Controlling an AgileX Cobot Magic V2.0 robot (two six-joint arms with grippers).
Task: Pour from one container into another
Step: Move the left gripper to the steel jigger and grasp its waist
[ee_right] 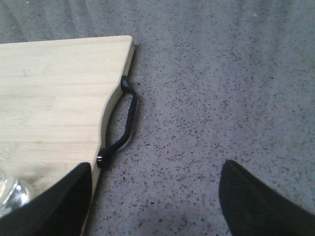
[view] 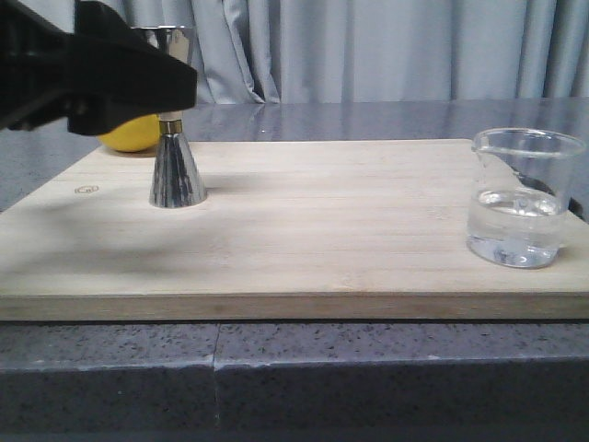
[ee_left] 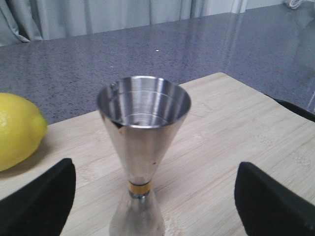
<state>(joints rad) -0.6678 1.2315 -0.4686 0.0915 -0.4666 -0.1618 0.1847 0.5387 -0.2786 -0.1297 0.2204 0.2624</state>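
fingers over wooden board

A pale, straw-coloured bamboo board with fine lengthwise grain lies on a dark grey countertop speckled with lighter flecks. Near the board's far left corner, a mirror-bright steel jigger wears a thin gold band at its waist; its bowl shows silvery grey inside with faint ring marks. Behind it sits a bright yellow lemon. Near the right edge, a colourless glass beaker holds clear liquid. The left gripper and right gripper are matte black, as is the board's handle. Pale grey curtains hang behind.
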